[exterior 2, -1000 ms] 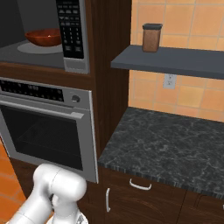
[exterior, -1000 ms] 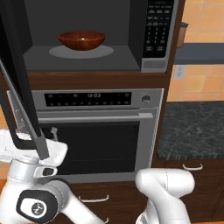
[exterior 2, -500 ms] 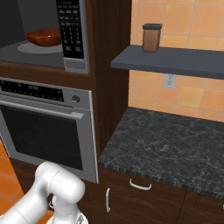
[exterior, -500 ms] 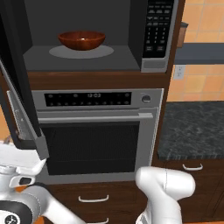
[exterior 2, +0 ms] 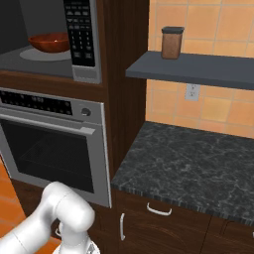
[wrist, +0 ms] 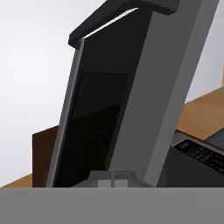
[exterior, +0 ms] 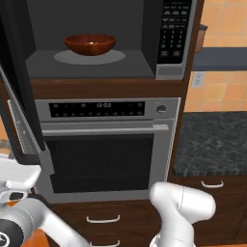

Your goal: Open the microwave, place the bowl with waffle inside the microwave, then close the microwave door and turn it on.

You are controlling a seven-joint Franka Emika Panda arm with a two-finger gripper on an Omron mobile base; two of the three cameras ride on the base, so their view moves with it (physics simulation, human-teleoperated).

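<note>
In the left base view the glossy reddish-brown bowl [exterior: 90,44] sits on the grey turntable inside the open black-and-silver microwave [exterior: 171,38], likewise in the right base view, while in the hand view the tool [wrist: 113,177] is clenched, empty, beside the black glass door [wrist: 94,127].

Base cams flank microwave [exterior: 101,43]; hand cam close on microwave door [wrist: 109,113].
</note>
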